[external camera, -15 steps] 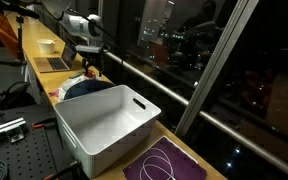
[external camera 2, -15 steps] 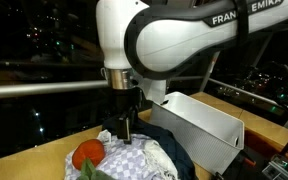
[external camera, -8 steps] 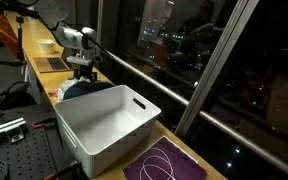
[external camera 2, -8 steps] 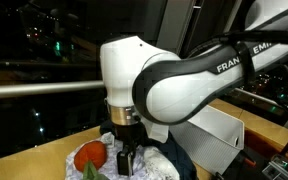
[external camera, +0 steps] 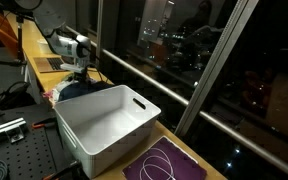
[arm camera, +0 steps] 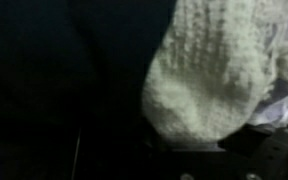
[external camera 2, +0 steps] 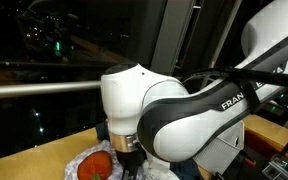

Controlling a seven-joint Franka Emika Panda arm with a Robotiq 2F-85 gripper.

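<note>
The white, glossy, round-shelled robot arm [external camera 2: 149,100] is made of thick, smooth plastic segments that swell into domes at each joint. Thin dark seams ring the places where one segment meets the next. Black capital lettering [external camera 2: 239,100] runs along one link, and only part of the maker's name can be read. Under the last white dome sits a black collar [external camera 2: 124,143], and below it the black, boxy hand [external camera 2: 130,168], whose lower end runs out of view. From farther off, the arm [external camera: 69,44] looks pale grey-white with a dark wrist end.
</note>
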